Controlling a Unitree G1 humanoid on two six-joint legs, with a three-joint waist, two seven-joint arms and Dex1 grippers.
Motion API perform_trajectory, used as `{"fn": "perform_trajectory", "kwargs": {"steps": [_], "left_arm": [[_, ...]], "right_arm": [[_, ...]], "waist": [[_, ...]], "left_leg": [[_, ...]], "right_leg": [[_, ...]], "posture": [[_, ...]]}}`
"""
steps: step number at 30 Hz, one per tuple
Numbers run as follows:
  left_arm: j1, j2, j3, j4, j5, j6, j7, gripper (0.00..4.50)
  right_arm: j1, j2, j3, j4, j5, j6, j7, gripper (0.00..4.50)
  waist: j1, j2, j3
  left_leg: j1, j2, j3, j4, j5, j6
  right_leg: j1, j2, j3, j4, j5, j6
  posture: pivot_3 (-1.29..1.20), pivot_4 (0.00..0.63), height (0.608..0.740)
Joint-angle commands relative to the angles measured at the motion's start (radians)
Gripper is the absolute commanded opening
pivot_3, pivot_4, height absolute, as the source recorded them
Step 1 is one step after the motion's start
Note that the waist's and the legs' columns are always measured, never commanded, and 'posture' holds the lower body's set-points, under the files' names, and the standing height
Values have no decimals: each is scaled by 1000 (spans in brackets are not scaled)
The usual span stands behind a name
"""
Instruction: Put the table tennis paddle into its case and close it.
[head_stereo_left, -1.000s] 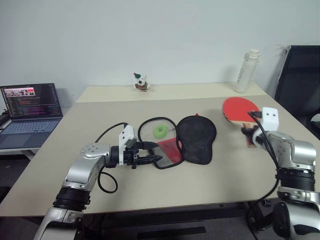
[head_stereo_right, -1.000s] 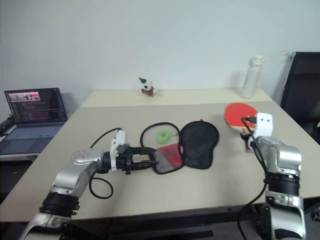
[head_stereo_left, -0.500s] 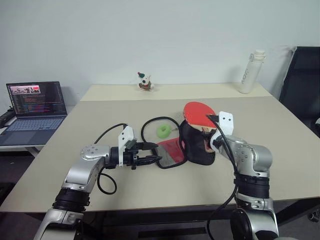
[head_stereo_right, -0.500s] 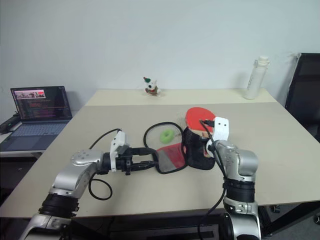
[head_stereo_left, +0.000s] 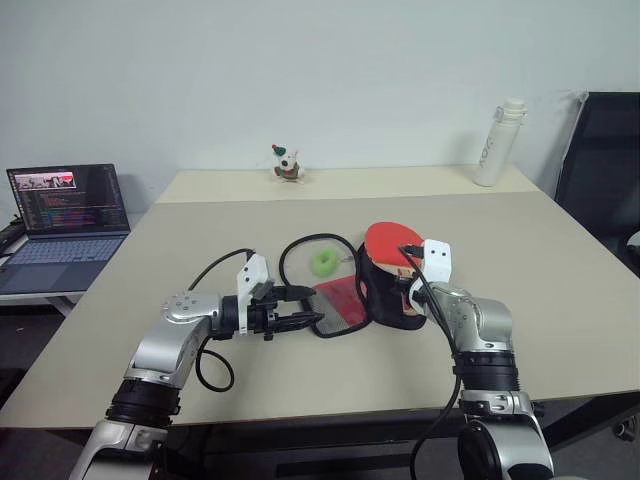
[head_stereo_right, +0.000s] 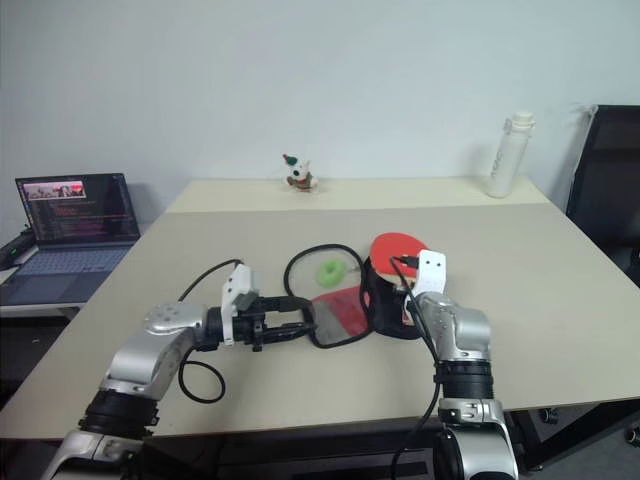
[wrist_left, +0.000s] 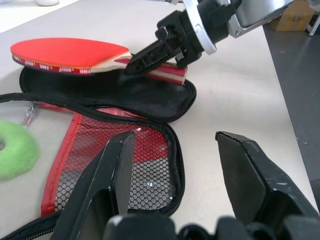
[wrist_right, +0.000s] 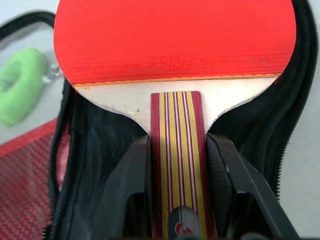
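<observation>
A: Right wrist view, item one: right gripper (wrist_right: 177, 165), clamped on striped wooden handle of table tennis paddle (wrist_right: 172, 37). Red face up, poised just over black half of case (wrist_right: 100, 150).

B: Left wrist view, item two: left gripper (wrist_left: 182, 170), jaws apart, nothing between. Positioned at edge of red mesh flap (wrist_left: 120, 165), folded open flat on desk (head_stereo_left: 520, 260).

A: Step in hand, as judged: insertion. Paddle above open pouch, not yet seated inside.

B: Next move, as judged: lower and slide blade into black shell, release handle, fold red flap over, run zip round.

A: Surroundings: green ring (head_stereo_left: 322, 263) within black zipped rim of case's open flap. Possible snag when flap swings over.

B: Farther off: small toy figure (head_stereo_left: 285, 164), white bottle (head_stereo_left: 496, 142), laptop (head_stereo_left: 62, 212), black chair (head_stereo_left: 600, 160). Well apart, no obstruction.
</observation>
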Motion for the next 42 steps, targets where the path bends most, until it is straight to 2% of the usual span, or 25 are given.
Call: {"fn": "perform_trajectory", "kwargs": {"steps": [1,19,27,29,34,37,39,42], "left_arm": [[0,2,9,-39,2,-13,10,2809],[-5,-5,6,-58,8,10,31,2809],[-4,-1,15,-49,12,4,47,2809],[-3,-4,23,-41,16,-1,65,2809],[-11,-3,33,16,66,-50,136,2809],[-43,-1,28,140,155,-114,235,2809],[-61,-6,33,193,164,-122,251,2809],[-84,-8,19,269,204,-156,270,2171]], "right_arm": [[-1,-1,15,-27,-3,-46,12,1099],[27,14,3,-2,-23,-86,-25,1099],[50,29,58,-98,-27,-81,-22,3733],[70,15,91,-183,-9,-54,15,4415],[134,-102,156,-411,71,81,172,4415],[176,-246,133,-572,204,161,350,4415],[190,-336,132,-636,249,151,441,4415],[190,-425,91,-677,314,175,512,4449]], "waist": [[0,0,0],[0,0,0],[0,0,0],[0,0,0],[3,0,0],[10,0,0],[14,0,0],[14,0,0]], "left_leg": [[0,0,0,0,0,0],[0,0,0,0,0,0],[0,0,0,0,0,0],[0,0,-1,0,0,0],[0,1,-1,0,0,0],[0,1,-2,0,0,0],[0,0,-2,0,0,0],[0,0,-1,0,0,0]], "right_leg": [[0,0,0,0,0,0],[0,0,0,0,0,0],[0,0,0,0,0,1],[0,0,0,0,-1,1],[0,0,0,0,-3,4],[0,-1,-1,-1,-3,4],[1,-1,-1,-1,-3,4],[1,0,-2,-2,-3,5]], "posture": [[0,150,740],[0,150,740],[0,150,740],[0,150,740],[0,150,740],[0,150,740],[0,150,740],[0,150,740]]}}
